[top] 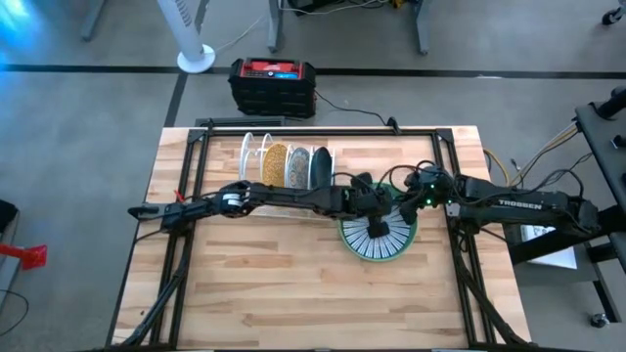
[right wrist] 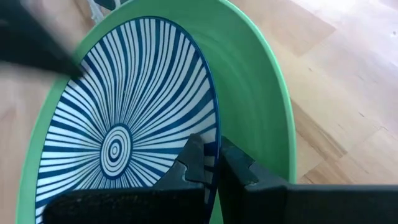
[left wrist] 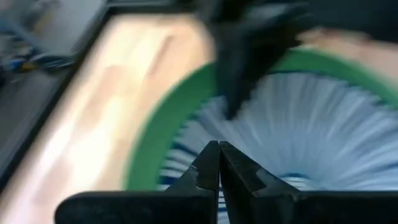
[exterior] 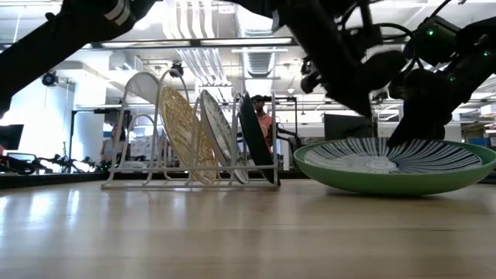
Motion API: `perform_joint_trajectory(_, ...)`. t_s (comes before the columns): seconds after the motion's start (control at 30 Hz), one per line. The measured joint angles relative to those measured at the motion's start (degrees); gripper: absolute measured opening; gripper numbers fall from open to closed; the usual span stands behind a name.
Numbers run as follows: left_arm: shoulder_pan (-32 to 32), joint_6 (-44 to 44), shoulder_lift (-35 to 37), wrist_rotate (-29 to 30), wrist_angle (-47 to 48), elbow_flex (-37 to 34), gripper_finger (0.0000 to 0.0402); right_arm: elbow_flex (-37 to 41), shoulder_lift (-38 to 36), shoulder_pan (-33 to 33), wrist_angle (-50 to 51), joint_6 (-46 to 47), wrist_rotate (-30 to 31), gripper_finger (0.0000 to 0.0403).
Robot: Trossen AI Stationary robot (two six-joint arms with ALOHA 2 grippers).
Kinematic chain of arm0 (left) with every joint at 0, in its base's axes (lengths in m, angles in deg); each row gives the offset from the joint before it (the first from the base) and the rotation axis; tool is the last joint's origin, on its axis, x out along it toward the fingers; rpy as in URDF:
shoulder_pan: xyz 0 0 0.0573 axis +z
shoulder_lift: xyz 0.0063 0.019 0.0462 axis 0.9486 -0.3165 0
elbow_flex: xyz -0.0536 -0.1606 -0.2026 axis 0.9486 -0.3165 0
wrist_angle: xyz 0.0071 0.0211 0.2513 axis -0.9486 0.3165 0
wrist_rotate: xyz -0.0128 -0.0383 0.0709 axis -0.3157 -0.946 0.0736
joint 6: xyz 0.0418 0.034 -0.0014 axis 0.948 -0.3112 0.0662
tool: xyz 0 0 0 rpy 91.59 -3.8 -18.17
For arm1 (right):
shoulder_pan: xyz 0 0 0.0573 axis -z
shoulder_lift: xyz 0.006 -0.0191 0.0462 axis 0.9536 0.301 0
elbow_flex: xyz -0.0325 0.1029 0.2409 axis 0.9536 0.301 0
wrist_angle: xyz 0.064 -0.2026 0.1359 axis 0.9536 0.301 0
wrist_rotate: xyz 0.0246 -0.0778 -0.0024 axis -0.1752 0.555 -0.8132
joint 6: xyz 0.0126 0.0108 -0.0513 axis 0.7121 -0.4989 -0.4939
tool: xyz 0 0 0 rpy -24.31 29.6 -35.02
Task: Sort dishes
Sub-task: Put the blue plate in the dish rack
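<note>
From above, you see the wire rack [top: 284, 164] at the far side of the bench [top: 293, 284], holding three upright plates: mustard-yellow [top: 276, 166], white patterned [top: 297, 167], dark teal [top: 320, 166]. Right of the rack lie a green plate [top: 379, 256] and the striped plate [top: 377, 240] inside it.

The low view shows you that stack tilted.

In your wrist views, the left gripper [left wrist: 218, 163] is clenched empty above it; the right gripper [right wrist: 211, 163] pinches the striped plate's rim.

Wooden table [top: 293, 293]: wire rack [top: 256, 156], green plate [top: 401, 252].
</note>
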Motion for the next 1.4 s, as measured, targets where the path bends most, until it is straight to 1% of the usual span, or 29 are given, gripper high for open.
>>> perform_joint_trajectory(0.07, 1.2, 0.2, 0.0, 1.7, 0.5, -0.1, 0.0, 0.0, 0.0, -0.2, 0.0, 0.0, 0.0, 0.0)
perform_joint_trajectory(0.27, 4.5, 1.0, 0.0, 1.5, 0.6, -0.1, 0.0, 0.0, -0.1, -1.2, -0.2, -0.1, -0.2, 0.0)
perform_joint_trajectory(0.33, 5.5, 1.1, 0.0, -2.8, 1.0, -0.1, 0.0, 0.0, -0.1, -1.3, -0.2, -0.1, -0.4, 0.0)
perform_joint_trajectory(0.4, 6.4, 1.9, 0.0, -9.5, 0.9, -0.6, 0.0, 0.0, -0.1, -1.3, -0.2, -0.1, -0.4, 0.0)
perform_joint_trajectory(0.43, 6.8, 2.1, 0.0, -11.7, 1.0, -0.7, 0.0, 0.0, -0.1, -1.3, -0.2, -0.2, -0.5, 0.0)
perform_joint_trajectory(0.47, 7.0, 2.2, -0.1, -12.3, 1.1, -0.9, 0.0, 0.0, -0.1, -1.3, -0.3, -0.2, -0.5, 0.0)
perform_joint_trajectory(0.57, 7.3, 2.3, -0.5, -11.5, 1.5, -0.9, 0.0, 0.0, -0.1, -1.3, -0.3, -0.2, -0.5, 0.0)
perform_joint_trajectory(1.4, 8.4, 0.4, -3.2, -11.7, 4.1, -1.0, 0.0, 0.0, -0.1, -1.3, -1.7, -2.7, -1.0, 0.0)
